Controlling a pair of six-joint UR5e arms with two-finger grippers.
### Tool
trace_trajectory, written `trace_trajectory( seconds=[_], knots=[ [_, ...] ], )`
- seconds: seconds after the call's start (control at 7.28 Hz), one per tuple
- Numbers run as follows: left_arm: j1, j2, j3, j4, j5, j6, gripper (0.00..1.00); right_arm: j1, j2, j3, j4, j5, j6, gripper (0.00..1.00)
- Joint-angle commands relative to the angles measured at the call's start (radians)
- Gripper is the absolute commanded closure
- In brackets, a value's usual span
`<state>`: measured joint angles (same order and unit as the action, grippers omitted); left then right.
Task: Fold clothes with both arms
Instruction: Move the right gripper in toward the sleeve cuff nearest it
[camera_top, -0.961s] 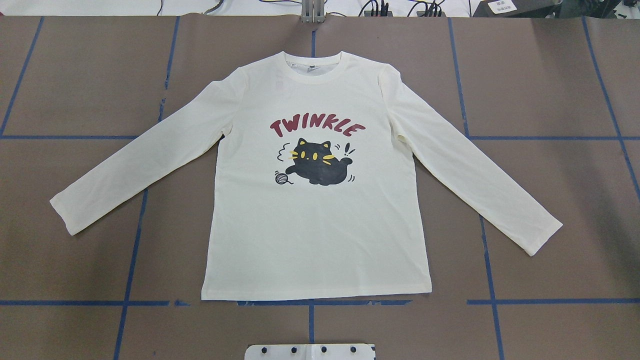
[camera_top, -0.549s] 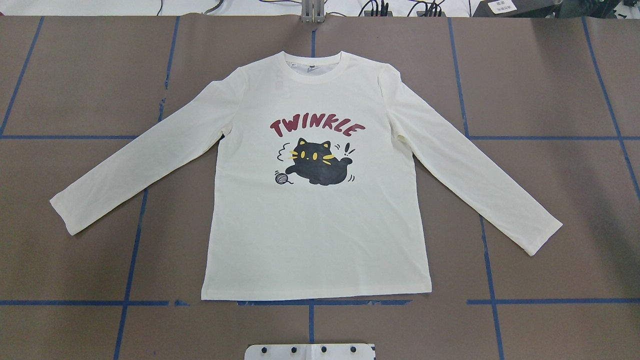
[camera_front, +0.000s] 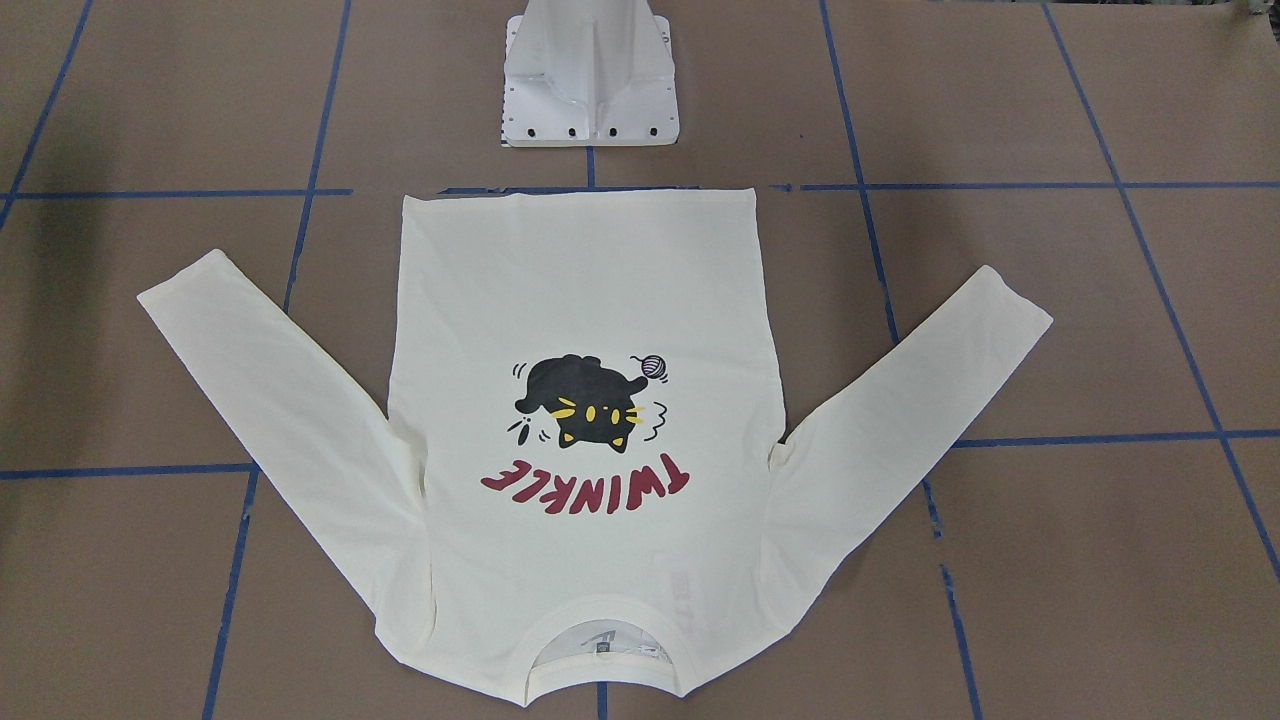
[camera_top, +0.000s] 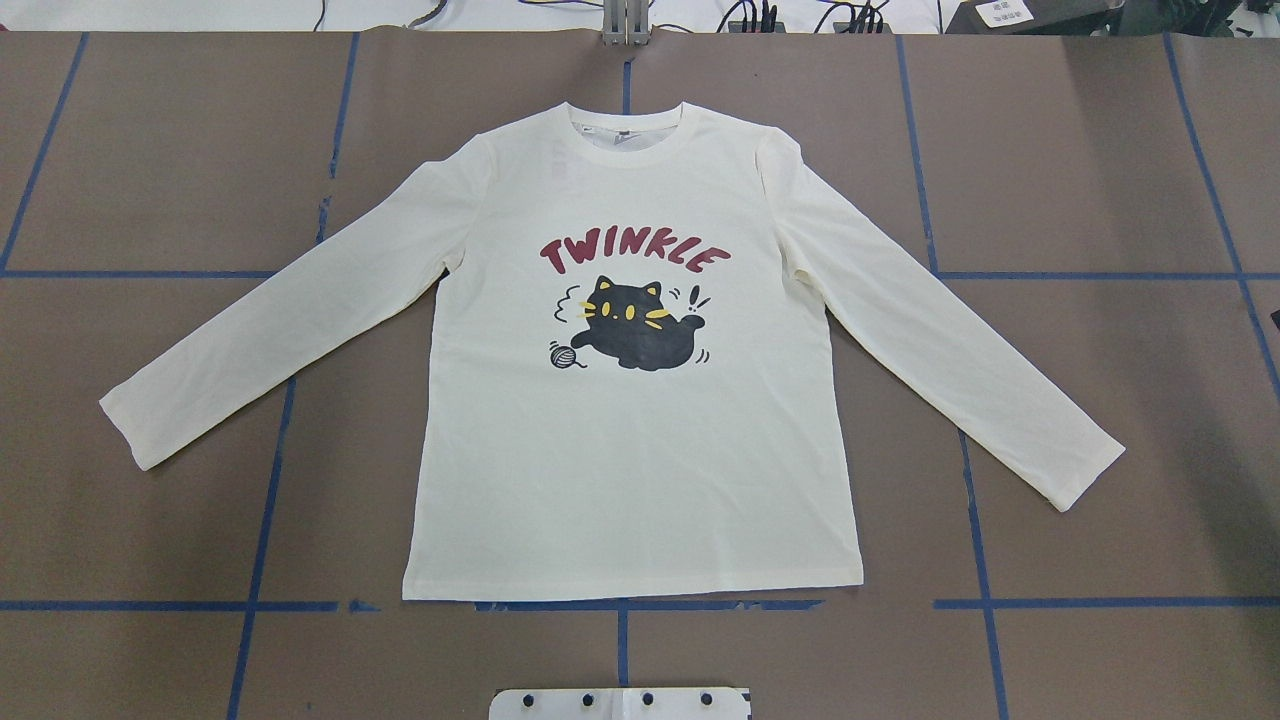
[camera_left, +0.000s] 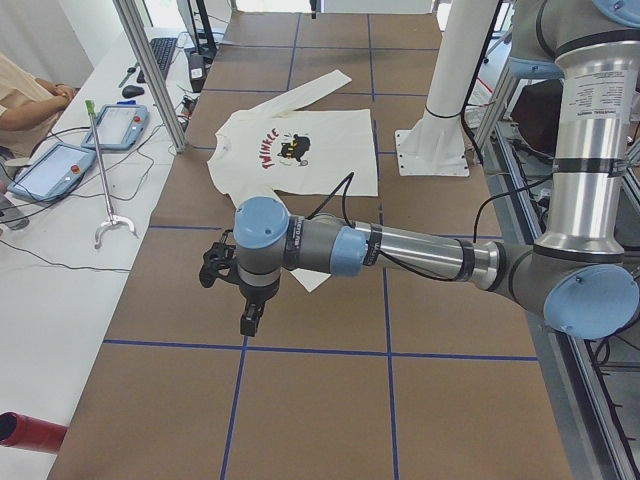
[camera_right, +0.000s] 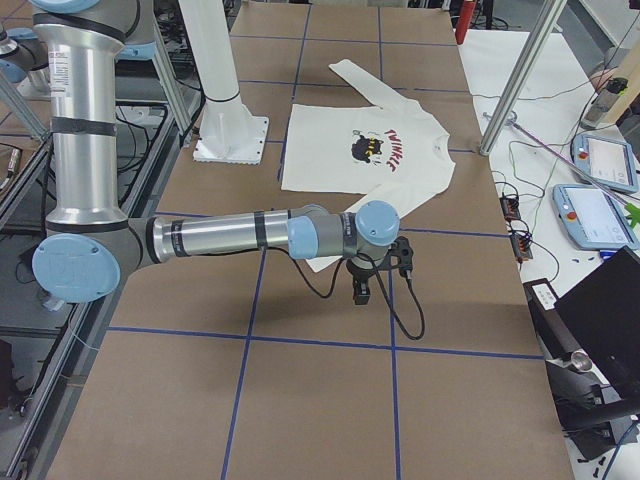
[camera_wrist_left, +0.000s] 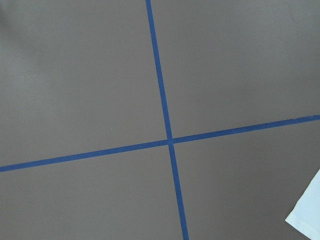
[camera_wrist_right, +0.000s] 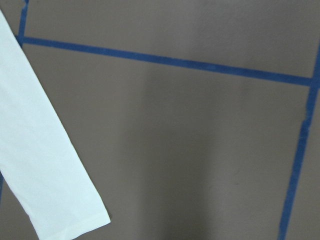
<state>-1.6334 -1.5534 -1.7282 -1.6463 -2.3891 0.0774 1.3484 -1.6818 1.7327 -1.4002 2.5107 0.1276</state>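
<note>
While both arms stretch out well above the two ends of the bench (camera_top: 150, 150), the T-shirt (camera_top: 640, 470) lies flat and face up at its middle, untouched. Its collar points to the far edge, and its hem runs along a blue tape line (camera_top: 170, 606) on the near side, just ahead of the white pedestal (camera_front: 590, 90). The black cat and the red "TWINKLE" show plainly. Both sleeves are spread wide and slant back toward the robot's edge.

The left arm (camera_left: 410, 250) reaches across the bench end on the robot's left. The left gripper (camera_left: 248, 322) hangs fingers-down over bare brown surface, just past that sleeve's cuff (camera_wrist_left: 307, 220). The right arm (camera_right: 220, 235) mirrors it at the other end, and the right gripper (camera_right: 361, 292) hangs over the bench beside the other sleeve (camera_wrist_right: 40, 165). I cannot tell from the side views whether either gripper's fingers are spread or pressed together.
</note>
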Motion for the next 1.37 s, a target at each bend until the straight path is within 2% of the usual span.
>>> trace_trajectory(
  seconds=[0.0,0.14,0.27,0.41,0.55,0.69,0.82,0.96,1.24],
  knots=[
    [0.012,0.015,-0.001,-0.059,-0.016,-0.004,0.0,-0.224,-0.099,-0.004,0.331,-0.019,0.313,0.0],
    [0.012,0.015,-0.001,-0.059,-0.016,-0.005,0.0,-0.285,-0.105,-0.04,0.439,-0.073,0.401,0.01],
    [0.012,0.015,-0.001,-0.058,-0.016,-0.005,0.0,-0.352,-0.104,-0.051,0.489,-0.102,0.5,0.02],
    [0.015,0.013,-0.002,-0.055,-0.016,-0.007,0.0,-0.406,-0.11,-0.054,0.568,-0.165,0.562,0.09],
    [0.015,0.013,-0.002,-0.056,-0.016,-0.007,0.0,-0.425,-0.108,-0.074,0.59,-0.171,0.642,0.08],
    [0.015,0.013,-0.002,-0.056,-0.016,-0.007,0.0,-0.452,-0.09,-0.071,0.602,-0.17,0.79,0.15],
    [0.015,0.015,-0.001,-0.056,-0.016,-0.007,0.0,-0.463,-0.082,-0.076,0.631,-0.173,0.822,0.23],
    [0.012,0.015,-0.001,-0.056,-0.015,-0.005,0.0,-0.463,-0.082,-0.077,0.633,-0.174,0.822,0.27],
    [0.012,0.015,0.001,-0.056,-0.009,-0.005,0.0,-0.462,-0.082,-0.091,0.633,-0.217,0.82,0.27]
  ],
)
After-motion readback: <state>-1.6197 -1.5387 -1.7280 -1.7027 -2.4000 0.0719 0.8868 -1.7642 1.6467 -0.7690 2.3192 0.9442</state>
